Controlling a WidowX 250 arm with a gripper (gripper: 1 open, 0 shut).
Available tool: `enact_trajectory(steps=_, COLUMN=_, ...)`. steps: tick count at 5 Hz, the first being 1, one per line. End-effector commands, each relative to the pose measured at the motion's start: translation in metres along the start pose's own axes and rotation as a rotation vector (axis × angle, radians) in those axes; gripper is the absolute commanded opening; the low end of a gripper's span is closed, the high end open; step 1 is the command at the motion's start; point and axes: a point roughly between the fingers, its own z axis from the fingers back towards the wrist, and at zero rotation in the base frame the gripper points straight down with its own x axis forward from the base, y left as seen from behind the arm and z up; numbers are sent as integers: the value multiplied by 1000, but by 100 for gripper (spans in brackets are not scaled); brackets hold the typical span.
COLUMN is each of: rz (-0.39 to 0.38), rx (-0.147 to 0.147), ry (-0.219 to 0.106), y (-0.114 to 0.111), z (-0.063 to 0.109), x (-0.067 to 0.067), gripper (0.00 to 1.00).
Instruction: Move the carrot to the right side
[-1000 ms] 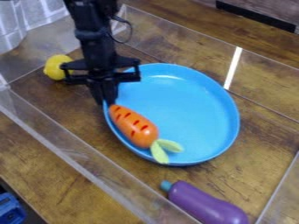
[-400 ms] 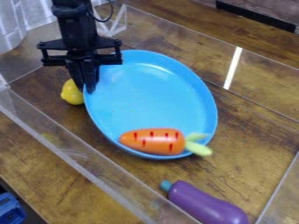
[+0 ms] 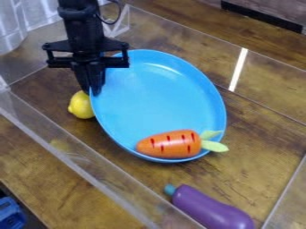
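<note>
1. Gripper (image 3: 91,82) is hanging straight down in the upper left of the frame. Its black fingers are pressing together, with the tips right at the upper-left rim of the blue plate (image 3: 180,94). They are pinching that rim.
2. Carrot (image 3: 170,143) is lying on its side inside the plate, in its lower-right part, at the lower middle of the frame. Its green top is pointing right and reaching the rim. It is sitting well apart from the gripper, across the plate.
3. Judging by the shape, the plate's raised edge is keeping the carrot from sliding out, which is why it is resting against that side.
4. Lemon (image 3: 80,106) is sitting on the wooden table (image 3: 48,170) outside the plate. It is tucked against the plate's left edge, just below the gripper tips.
5. Eggplant (image 3: 213,208) is lying on the table at the lower right, outside the plate and apart from the carrot.
6. Clear walls (image 3: 30,116) are framing the workspace, probably to keep the toys from rolling off.
7. Task reading: the carrot is sitting toward the right end of the plate, so the move is looking mostly done.
8. Writing: no brands, labels or text are showing anywhere.
</note>
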Motion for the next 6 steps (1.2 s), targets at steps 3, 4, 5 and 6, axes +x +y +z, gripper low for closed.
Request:
enact_trajectory(steps=3, rz=27, rx=-23, ry=-94, y=30, z=-8, x=0, gripper=0)
enact_trajectory(steps=4, rz=34, rx=-33, ry=-91, y=44, z=-20, x=-3, gripper=0)
enact_trajectory(steps=5, rz=32, rx=-39, ry=-92, y=44, z=-35, x=-9, gripper=100)
enact_trajectory(steps=6, rz=110, rx=-44, ry=-91, y=32, z=-33, x=-7, gripper=100)
